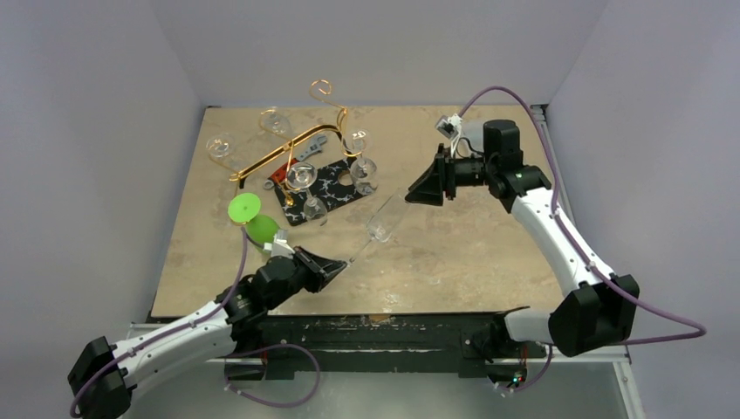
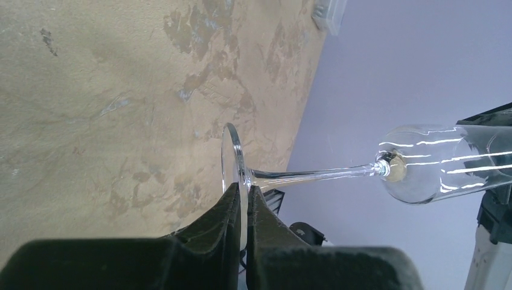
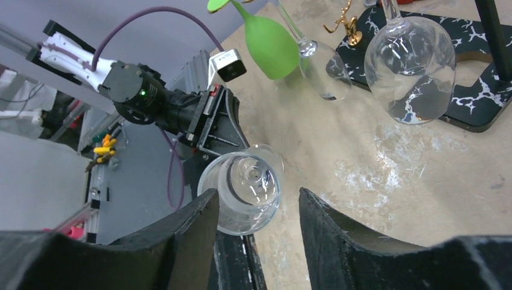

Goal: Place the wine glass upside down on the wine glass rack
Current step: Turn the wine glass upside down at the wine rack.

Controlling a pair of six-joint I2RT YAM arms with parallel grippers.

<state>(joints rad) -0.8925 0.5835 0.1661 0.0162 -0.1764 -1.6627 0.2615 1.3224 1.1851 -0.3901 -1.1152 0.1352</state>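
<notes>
The left gripper is squeezing its two black fingers almost together, pinching the flat round foot of the wine glass edge-on between them. It is holding the glass out nearly level above the table, with the stem running away from the fingers and the bowl pointing toward the other arm. The right gripper is standing with its fingers spread well apart and has hold of nothing. The open mouth of the bowl is facing the gap between them, and I cannot tell whether either finger is touching the rim. The wine glass rack is standing close to this glass, left of the middle of the table on a black white-veined board. Several clear glasses are hanging from it bowl-down. A green glass is hanging just beside the board.
</notes>
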